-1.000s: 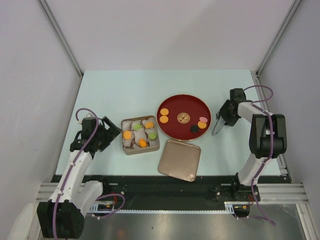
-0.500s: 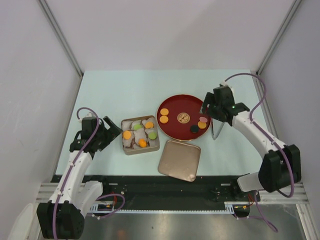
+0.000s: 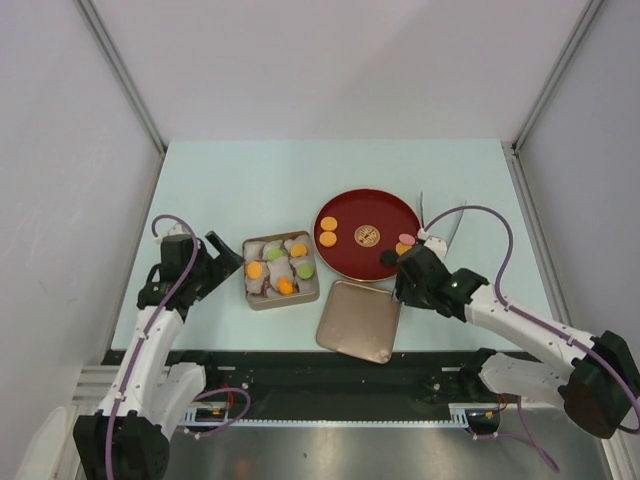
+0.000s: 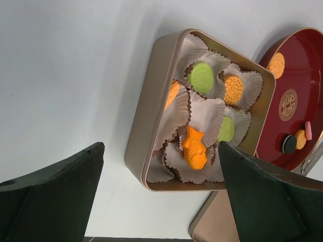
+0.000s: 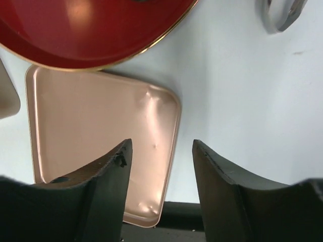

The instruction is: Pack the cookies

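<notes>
Several cookies lie on the dark-red plate [image 3: 345, 262]: two orange [image 3: 328, 231], a pink one [image 3: 406, 239], another orange and a black one [image 4: 289, 144]. More orange and green cookies [image 3: 274, 253] and an orange fish-shaped one [image 4: 194, 147] sit in paper cups in the tan tin [image 3: 249, 296]. My left gripper [image 3: 222, 262] is open and empty just left of the tin [image 4: 136, 146]. My right gripper [image 3: 402, 272] is open and empty above the right edge of the tin's lid [image 5: 101, 131], at the plate's near right rim [image 5: 166, 38].
Metal tongs [image 3: 432, 220] lie on the table right of the plate; they also show in the right wrist view [image 5: 282, 12]. The lid [image 3: 358, 320] lies flat at the table's near edge, in front of the plate and tin. Walls and frame posts enclose the table.
My right arm has swung from the right of the plate round to its near side, over the lid's edge. The tongs now lie farther back. My left arm has not moved.
</notes>
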Tool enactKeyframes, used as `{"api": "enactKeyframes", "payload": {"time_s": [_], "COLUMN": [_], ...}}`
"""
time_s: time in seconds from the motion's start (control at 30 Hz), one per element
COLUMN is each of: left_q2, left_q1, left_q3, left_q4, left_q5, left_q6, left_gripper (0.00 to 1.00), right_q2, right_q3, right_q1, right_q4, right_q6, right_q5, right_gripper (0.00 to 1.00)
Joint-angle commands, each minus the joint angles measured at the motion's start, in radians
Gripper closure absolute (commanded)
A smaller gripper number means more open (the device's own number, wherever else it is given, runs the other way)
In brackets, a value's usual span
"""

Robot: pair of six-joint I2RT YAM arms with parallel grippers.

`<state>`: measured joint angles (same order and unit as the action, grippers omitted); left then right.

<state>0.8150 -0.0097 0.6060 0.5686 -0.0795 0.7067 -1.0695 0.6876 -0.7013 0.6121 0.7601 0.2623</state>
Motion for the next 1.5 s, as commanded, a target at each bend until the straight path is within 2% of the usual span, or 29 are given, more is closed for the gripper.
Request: {"api": "enactKeyframes", "payload": {"time_s": [0.0, 0.33, 0.5, 0.63, 0.87, 1.1, 1.4, 1.47], "left_q2": [-0.019, 0.013, 0.023, 0.026, 0.030, 0.024, 0.029, 0.033], "left_q1": [0.005, 0.004, 0.001, -0.001, -0.003, -0.003, -0.003, -0.003], "left_q3": [-0.002, 0.006, 0.003, 0.003, -0.003, 0.005, 0.005, 0.006], "left_q4": [-0.041, -0.039, -0.045, -0.046, -0.049, -0.036, -0.042, -0.044], "left_q5": [-0.002, -0.005, -0.005, -0.003, 0.001, 0.018, 0.020, 0.020], "left_q6": [-0.010, -0.016, -0.012, -0.012, -0.007, -0.009, -0.004, -0.004], "left_gripper": [0.00, 0.00, 0.00, 0.00, 0.00, 0.00, 0.00, 0.00], "right_q2": [-0.016, -0.150, -0.179, -0.201, -0.224, -0.190, -0.070, -0.050], "right_q3": [-0.008, -0.069, -0.092, -0.108, -0.118, -0.111, -0.036, -0.025], "right_q1": [-0.090, -0.138, -0.122, -0.112, -0.109, -0.110, -0.112, -0.113], "right_q4": [0.021, -0.038, -0.072, -0.104, -0.133, -0.115, 0.037, 0.063], "right_q6": [0.111, 0.176, 0.163, 0.157, 0.148, 0.151, 0.139, 0.137], "right_q5": [0.087, 0.069, 0.055, 0.031, 0.017, 0.017, 0.068, 0.074], "right_gripper": [0.46, 0.51, 0.58, 0.67, 0.76, 0.86, 1.00, 1.00]}}
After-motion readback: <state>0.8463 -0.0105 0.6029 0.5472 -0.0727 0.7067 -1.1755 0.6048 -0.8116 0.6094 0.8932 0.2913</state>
